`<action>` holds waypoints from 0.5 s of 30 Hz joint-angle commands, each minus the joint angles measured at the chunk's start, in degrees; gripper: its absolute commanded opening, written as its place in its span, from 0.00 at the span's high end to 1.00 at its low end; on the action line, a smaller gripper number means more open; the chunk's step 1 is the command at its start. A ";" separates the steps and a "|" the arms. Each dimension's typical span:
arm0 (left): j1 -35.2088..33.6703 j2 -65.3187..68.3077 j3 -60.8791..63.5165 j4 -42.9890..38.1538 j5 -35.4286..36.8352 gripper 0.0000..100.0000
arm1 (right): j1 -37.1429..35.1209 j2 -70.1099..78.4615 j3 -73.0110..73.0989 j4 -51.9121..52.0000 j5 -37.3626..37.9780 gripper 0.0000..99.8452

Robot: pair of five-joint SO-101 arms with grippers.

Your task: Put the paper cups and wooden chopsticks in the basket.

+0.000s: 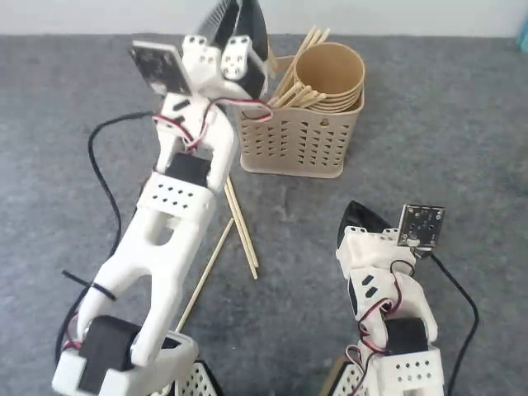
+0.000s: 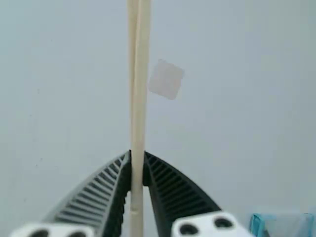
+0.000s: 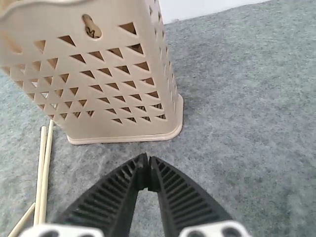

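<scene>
so the left gripper (image 2: 137, 165) is clamped on a chopstick pair (image 2: 138, 74), upright, probably for dropping end-first into the basket (image 1: 297, 148) just beside it; right gripper (image 3: 144, 170) is closed, empty.

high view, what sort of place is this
Likely a robotics test bench, not a kitchen: a grey carpet-like mat covers the table, a white left arm and right arm show bare wiring, and a blank pale wall stands behind.
</scene>
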 commanded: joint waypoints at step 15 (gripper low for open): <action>-1.41 -5.10 11.65 -9.93 0.53 0.98 | -0.22 -1.71 0.79 -0.04 0.62 0.99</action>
